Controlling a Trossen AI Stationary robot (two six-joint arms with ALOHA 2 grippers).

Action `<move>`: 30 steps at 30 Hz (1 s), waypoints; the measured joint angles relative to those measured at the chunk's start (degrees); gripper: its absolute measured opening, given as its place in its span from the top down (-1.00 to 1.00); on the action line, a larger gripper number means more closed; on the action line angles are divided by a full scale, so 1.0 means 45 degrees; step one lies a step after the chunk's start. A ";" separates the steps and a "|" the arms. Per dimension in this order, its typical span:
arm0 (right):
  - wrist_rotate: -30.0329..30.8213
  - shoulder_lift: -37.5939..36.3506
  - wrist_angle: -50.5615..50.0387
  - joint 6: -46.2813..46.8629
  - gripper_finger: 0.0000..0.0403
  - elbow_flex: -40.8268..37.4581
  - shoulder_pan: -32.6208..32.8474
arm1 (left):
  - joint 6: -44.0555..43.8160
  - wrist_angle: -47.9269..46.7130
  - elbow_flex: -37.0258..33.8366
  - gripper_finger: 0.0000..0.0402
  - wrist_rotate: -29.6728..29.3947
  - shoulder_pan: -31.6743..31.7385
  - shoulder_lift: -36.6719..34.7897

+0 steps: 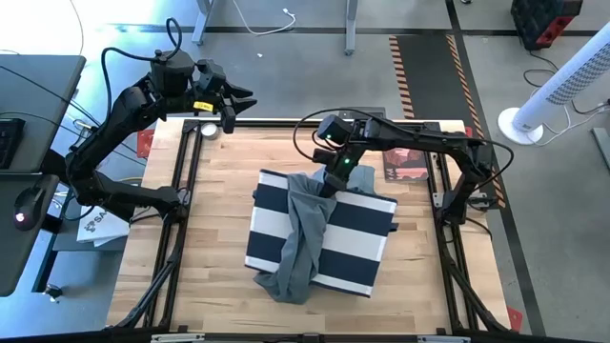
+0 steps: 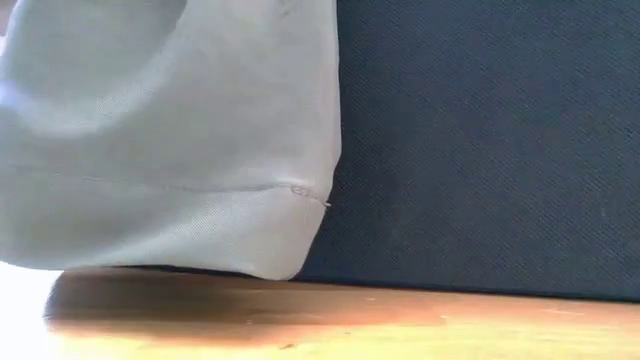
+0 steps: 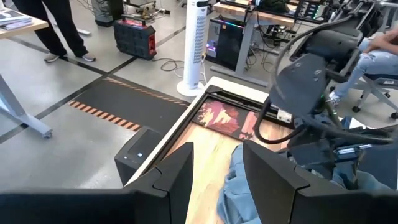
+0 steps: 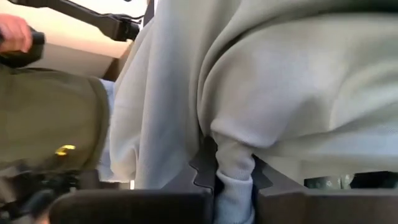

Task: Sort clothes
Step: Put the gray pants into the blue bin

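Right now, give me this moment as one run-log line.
right gripper: shut on grey-blue garment | garment: draped over striped bin | left gripper: open, raised at table's far-left corner, idle

Navy-and-white striped fabric bin (image 1: 324,233) sits mid-table on the wooden slatted tabletop (image 1: 229,191). Grey-green soft garment (image 1: 300,238) lies draped over the bin, far rim to near side, hem reaching the table. Right gripper (image 1: 334,181) is at the bin's far rim, fingers pinching a grey-blue fabric fold (image 4: 233,168). Left gripper (image 1: 238,100) hangs over the table's far-left corner, well apart.
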 joint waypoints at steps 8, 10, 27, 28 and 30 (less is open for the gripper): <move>0.3764 0.0095 -0.2338 -0.1151 0.97 0.2983 0.0475 | 0.0000 0.0020 0.0000 0.33 -0.0005 0.0003 -0.0002; 0.5433 0.0100 -0.3268 -0.1538 0.97 0.4029 0.0712 | 0.0005 0.0061 0.0000 0.33 -0.0010 0.0001 -0.0004; 1.5960 0.1885 -0.5737 -0.7022 0.99 0.7456 0.4720 | 0.0000 0.0098 -0.0001 0.33 -0.0010 0.0002 -0.0001; 1.5932 0.2141 -0.5852 -0.7114 0.99 0.7401 0.4844 | 0.0000 0.0096 -0.0003 0.33 -0.0005 0.0003 0.0000; 1.5794 0.2678 -0.5967 -0.7049 0.96 0.7215 0.4976 | 0.0000 0.0096 -0.0002 0.33 -0.0001 0.0000 0.0000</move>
